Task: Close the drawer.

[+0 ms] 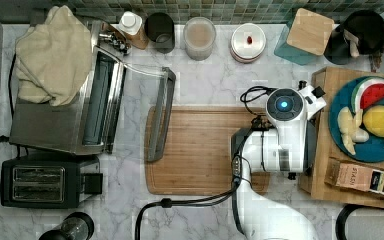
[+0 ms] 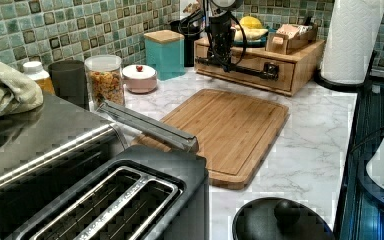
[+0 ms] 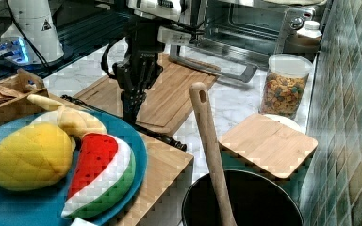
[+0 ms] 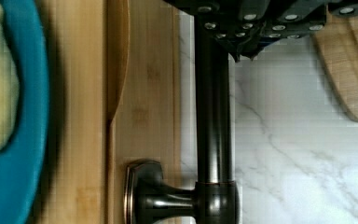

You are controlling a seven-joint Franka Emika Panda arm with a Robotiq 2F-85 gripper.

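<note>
At upper centre of the left view, the fingers, whose state I cannot tell, meet the handle of the stiff, light drawer: push there.

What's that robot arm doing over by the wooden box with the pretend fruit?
The robot's gripper is down at the dark bar handle on the front of the drawer, which sits in the wooden box under the blue plate of toy fruit. In the left view the drawer front looks nearly flush with the box, so it seems almost or fully shut. The cutting board lies bare on the counter beside it.
</note>
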